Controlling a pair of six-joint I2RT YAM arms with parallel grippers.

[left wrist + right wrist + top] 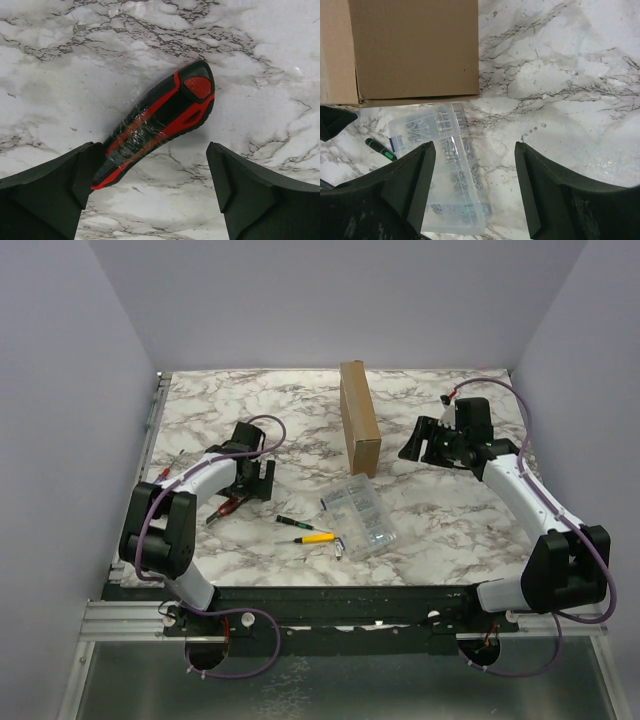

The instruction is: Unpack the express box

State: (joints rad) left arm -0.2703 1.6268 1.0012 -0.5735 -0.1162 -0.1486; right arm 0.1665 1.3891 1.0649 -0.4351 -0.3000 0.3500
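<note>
Left gripper [152,150]: jaws wide apart and holding nothing, low over the knife [165,117], which lies flat on the table [200,410] between the fingers.
Knife: red and black, slanted; its lower end lies right by the left finger, and it cannot be told whether they touch.
Right gripper [474,147]: jaws partly apart and empty, above the table, near the box [358,415] on its right.
Box: stands on a long edge at the middle back of the table, apart from both grippers; it looks closed.
Case [360,518]: clear, full of small parts, lying near the box's front end.
Small tools: a screwdriver [290,522] and a yellow tool [318,537] lie left of the case.
Handling: probably light and stiff, with smooth cardboard faces that may slip (on edge like this it should tip at a light push).
Hold: best across the thin width at the top edge, near the middle; the flap seam looks the place to open it.
</note>
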